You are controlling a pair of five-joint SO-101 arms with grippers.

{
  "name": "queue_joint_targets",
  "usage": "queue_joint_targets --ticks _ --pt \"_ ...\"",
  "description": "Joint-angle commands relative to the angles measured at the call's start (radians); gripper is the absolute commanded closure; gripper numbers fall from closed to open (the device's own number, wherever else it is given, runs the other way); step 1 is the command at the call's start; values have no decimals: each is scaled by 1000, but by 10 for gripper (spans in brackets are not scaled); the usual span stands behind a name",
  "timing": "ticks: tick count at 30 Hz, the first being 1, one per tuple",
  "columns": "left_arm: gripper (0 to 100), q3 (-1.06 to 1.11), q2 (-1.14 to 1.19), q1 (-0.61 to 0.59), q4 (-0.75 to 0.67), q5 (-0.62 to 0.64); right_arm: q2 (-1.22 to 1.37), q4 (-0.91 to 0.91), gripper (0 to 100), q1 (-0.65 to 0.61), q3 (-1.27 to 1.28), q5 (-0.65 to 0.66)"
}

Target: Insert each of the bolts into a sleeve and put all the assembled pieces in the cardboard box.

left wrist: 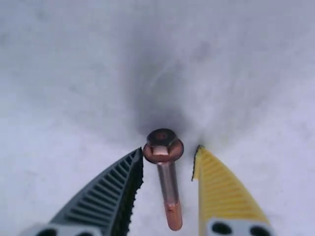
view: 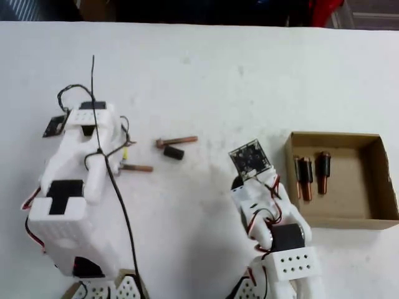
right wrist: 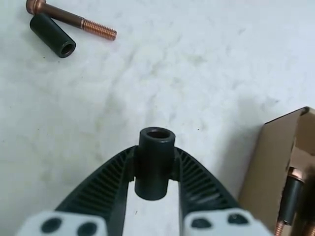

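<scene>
Risk notes, nearest first. The right jaws are clamping a black sleeve (right wrist: 155, 162) out at their very tips, its open end poking just past them. With so little ribbed pad bearing on a smooth round wall, I am expecting the sleeve to be pivoting or slipping free as soon as a bolt is pressing on its mouth off-axis. The left jaws are standing apart, straddling a copper bolt (left wrist: 166, 172) lying on the table (left wrist: 74, 73) between them. Its flanged head is sitting level with the tips and its threaded end is pointing back toward the wrist. Gaps are showing on both sides, so nothing is gripping it. If the jaws are closing unevenly, the round shank is liable to be rolling or skewing, and a tilted bolt would be jamming at the sleeve rim instead of entering.

Just off one side of the right jaws, the cardboard box (right wrist: 268, 162) is presenting its near wall. A careless swing is risking a knock that shifts the assembled pieces (view: 305, 176) lying inside. Well beyond the right jaws on the other side, a second bolt (right wrist: 69, 17) and second sleeve (right wrist: 51, 42) are lying just beside each other and awaiting assembly.

Appearance: the held sleeve is showing as a short, matte black, thick-walled tube with a dark bore. The bolt is showing a hex head on a round flange, a smooth shank and a bright copper finish.
</scene>
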Motion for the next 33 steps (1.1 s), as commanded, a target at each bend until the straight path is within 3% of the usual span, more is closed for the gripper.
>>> queue_joint_targets --ticks 1,23,29,33 --pt "808 -29 33 15 -21 9 -5 -24 978 10 -8 14" --pt "808 -29 79 13 -18 9 -5 -24 978 10 -8 14" --pt "806 -29 77 15 37 6 -5 -24 978 10 -8 14" --pt "808 -29 77 13 35 -92 -5 -24 978 10 -8 14"
